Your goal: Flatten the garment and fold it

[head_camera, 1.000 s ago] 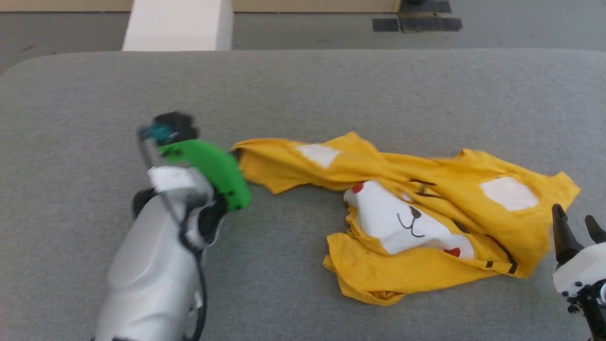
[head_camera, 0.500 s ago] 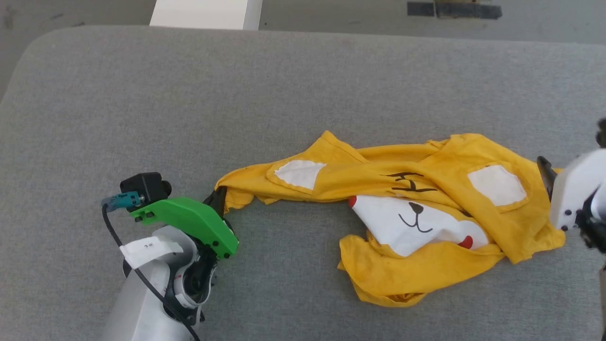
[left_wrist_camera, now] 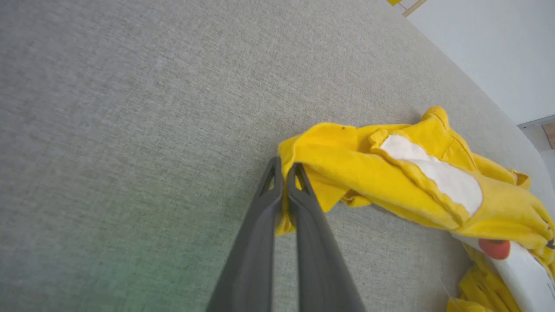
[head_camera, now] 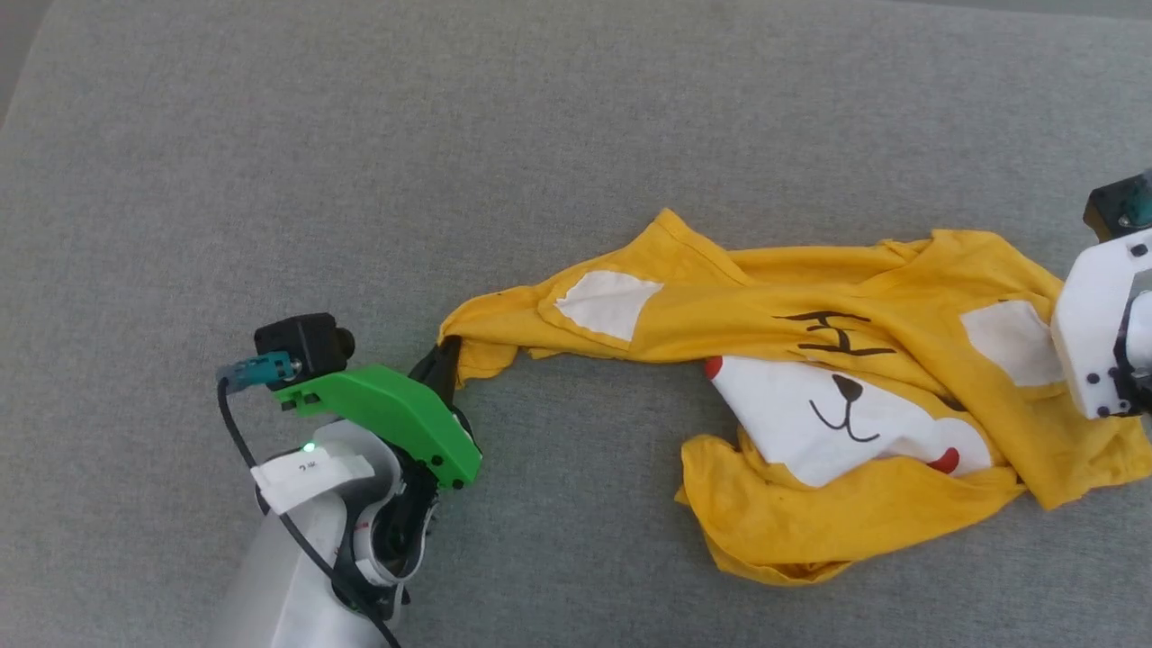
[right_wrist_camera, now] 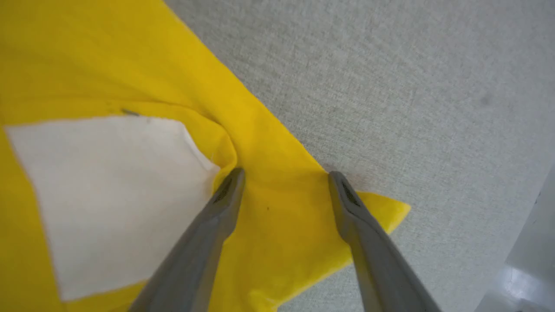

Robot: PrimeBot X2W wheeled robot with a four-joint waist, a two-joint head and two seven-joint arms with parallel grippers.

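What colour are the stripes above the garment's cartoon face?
Black; the garment shows its stripes best in the head view.

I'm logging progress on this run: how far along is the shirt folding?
Done: the left pincer is shut on one end of the garment. In hand: the right pincer is open over the opposite corner, not yet closed. Left: the middle lies bunched and twisted on the grey surface, so flattening and every fold remain.
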